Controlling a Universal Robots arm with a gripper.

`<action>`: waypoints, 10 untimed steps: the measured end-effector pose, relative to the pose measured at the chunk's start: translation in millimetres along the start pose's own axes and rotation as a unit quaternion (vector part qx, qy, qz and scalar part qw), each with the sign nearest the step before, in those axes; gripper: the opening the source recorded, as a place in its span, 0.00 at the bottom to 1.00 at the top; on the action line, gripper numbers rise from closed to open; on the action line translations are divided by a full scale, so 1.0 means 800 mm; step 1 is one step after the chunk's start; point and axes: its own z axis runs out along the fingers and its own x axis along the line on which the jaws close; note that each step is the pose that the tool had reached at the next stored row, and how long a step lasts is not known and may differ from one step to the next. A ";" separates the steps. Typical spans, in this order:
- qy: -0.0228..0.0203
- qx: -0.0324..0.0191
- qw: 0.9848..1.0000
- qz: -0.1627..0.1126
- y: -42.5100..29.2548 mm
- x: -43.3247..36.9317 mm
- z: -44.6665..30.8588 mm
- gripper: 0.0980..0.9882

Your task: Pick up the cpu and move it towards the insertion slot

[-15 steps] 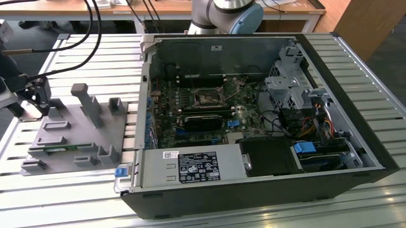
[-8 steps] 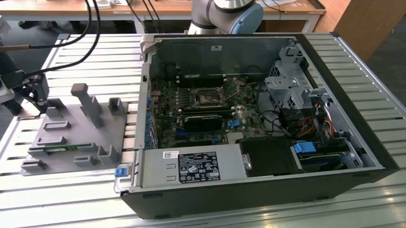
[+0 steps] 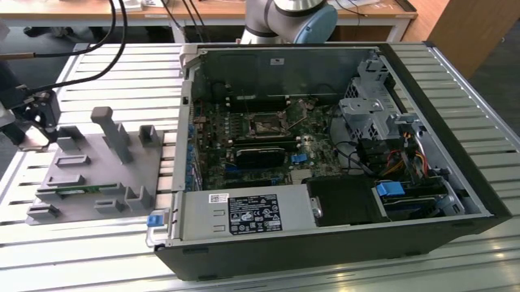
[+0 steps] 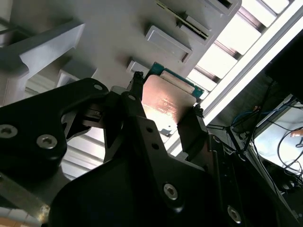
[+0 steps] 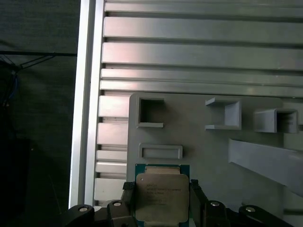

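Gripper (image 3: 36,118) at the exterior view's far left, over the outer edge of the grey plastic tray (image 3: 89,182), which lies on the slotted aluminium table (image 3: 122,79). In both wrist views the gripper (image 5: 162,201) (image 4: 165,111) is narrowed onto the cpu (image 5: 162,191) (image 4: 168,99): black fingers (image 5: 128,201) (image 4: 137,94) press against two opposite edges of the chip. The cpu faces silver side up, with a green board edge showing along one side, and sits over the tray's corner region (image 5: 213,146), just beside a shallow rectangular recess (image 5: 161,151). It is lifted clear of the tray. The insertion slot (image 3: 267,125) lies on the motherboard (image 3: 243,140) inside the open computer case (image 3: 455,182), well apart from the gripper, towards the exterior view's right. The robot arm (image 3: 293,18) rises behind the case.
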 end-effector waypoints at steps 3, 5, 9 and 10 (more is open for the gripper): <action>0.000 0.000 1.000 0.000 0.0002 0.000 -0.0031 0.50; 0.000 0.000 1.000 0.000 0.0003 0.000 -0.0050 0.50; 0.000 0.000 1.000 0.000 0.0006 0.000 -0.0093 0.50; 0.000 0.000 1.000 0.000 0.0006 0.000 -0.0104 0.50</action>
